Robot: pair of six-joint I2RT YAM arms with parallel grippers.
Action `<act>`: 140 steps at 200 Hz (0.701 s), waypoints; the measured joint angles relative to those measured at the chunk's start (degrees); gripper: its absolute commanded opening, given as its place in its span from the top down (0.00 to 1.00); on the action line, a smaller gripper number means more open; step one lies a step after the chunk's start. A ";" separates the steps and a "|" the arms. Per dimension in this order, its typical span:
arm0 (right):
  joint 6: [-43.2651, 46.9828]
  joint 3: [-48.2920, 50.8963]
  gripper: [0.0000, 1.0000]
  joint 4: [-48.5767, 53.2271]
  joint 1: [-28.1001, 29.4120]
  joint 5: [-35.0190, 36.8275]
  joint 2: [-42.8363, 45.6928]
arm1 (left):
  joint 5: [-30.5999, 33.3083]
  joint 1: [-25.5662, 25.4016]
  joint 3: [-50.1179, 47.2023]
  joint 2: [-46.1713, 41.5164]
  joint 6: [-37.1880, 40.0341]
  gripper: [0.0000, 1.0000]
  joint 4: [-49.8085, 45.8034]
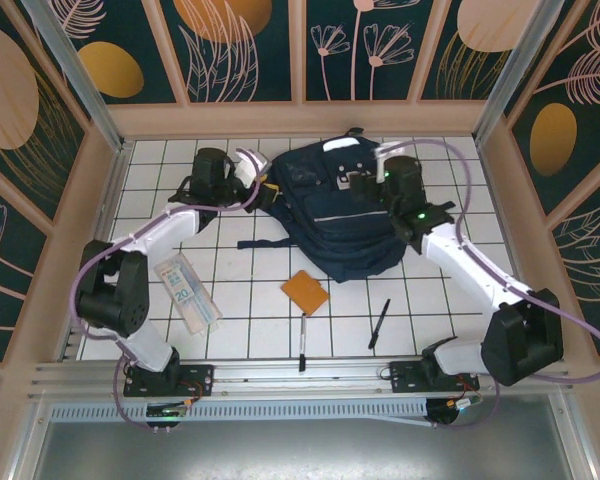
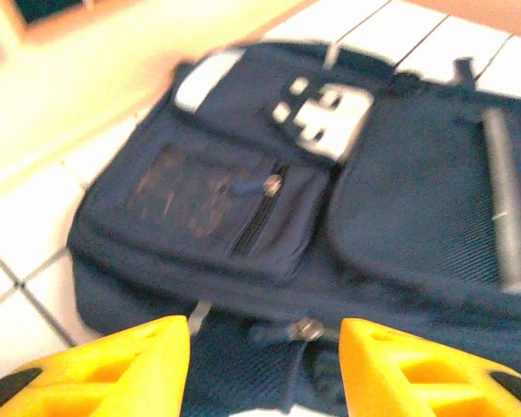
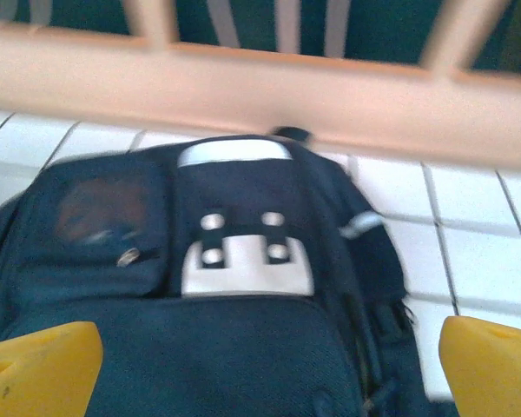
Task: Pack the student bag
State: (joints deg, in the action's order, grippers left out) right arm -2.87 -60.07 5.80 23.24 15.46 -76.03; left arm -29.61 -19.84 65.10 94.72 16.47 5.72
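Navy student bag (image 1: 330, 215), front pocket (image 2: 217, 208) zipped; left fingers (image 2: 113, 369) parted, right fingers (image 3: 495, 365) wide, both empty.

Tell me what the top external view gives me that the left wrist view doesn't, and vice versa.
Top external adds the loose items near the student bag: an orange pad, one pen, another pen, and a pale strip marked 20. Left wrist adds close detail: the front pocket's zip pull and the left tool, open at the bag's side. Both show the bag lying flat on the white tiled table.
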 measured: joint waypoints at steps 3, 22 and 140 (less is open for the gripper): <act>-2.10 -0.33 0.01 1.01 -0.85 0.15 0.13 | 0.00 -0.63 0.00 -0.59 1.01 0.46 -0.07; -13.33 -0.72 0.01 7.87 -6.34 -0.33 1.46 | 0.33 -5.77 0.79 -2.10 6.45 0.42 -1.38; -21.81 13.31 0.08 23.19 -18.38 -15.54 11.08 | 12.26 -21.84 12.26 14.45 25.94 0.37 -12.94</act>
State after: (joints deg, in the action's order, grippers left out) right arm -24.69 -46.76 28.99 4.86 -0.08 -64.95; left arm -17.34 -41.67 77.36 109.16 42.41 -7.22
